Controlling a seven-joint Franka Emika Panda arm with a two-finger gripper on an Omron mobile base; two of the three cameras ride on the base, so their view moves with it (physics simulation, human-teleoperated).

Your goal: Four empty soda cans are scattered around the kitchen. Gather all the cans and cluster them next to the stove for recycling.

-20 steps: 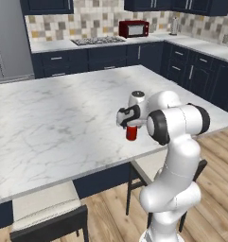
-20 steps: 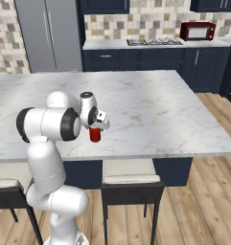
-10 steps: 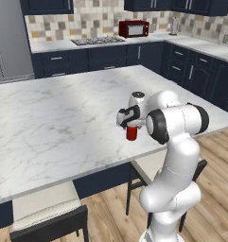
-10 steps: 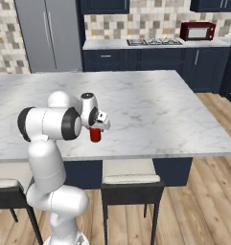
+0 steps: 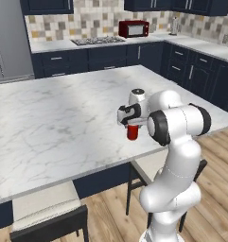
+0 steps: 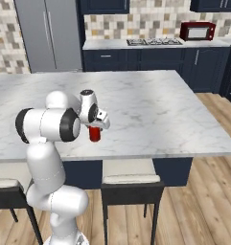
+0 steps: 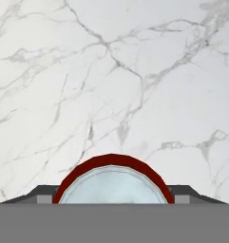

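Note:
A red soda can [image 5: 132, 133] with a silvery top hangs upright just above the white marble island [image 5: 49, 118], near its front edge. My gripper [image 5: 132, 126] points straight down over the can [image 6: 94, 134]. In the hand view the can's top [image 7: 113, 182] sits between the two dark fingertips [image 7: 42, 193], which press against its sides, so the gripper [image 7: 113, 195] is shut on it. The can is now slightly off the marble. The stove [image 5: 97, 41] lies far off in the back counter [image 6: 154, 42], across the aisle.
A red microwave [image 5: 133, 29] stands on the back counter right of the stove. The grey refrigerator [image 6: 50, 36] rises at the back left. Stools [image 6: 129, 184] sit under the island's front edge beside my base. Navy cabinets [image 5: 200, 71] line the right wall.
The fingers have closed in from wide open onto the sides of the red can. The arm and the can have risen slightly.

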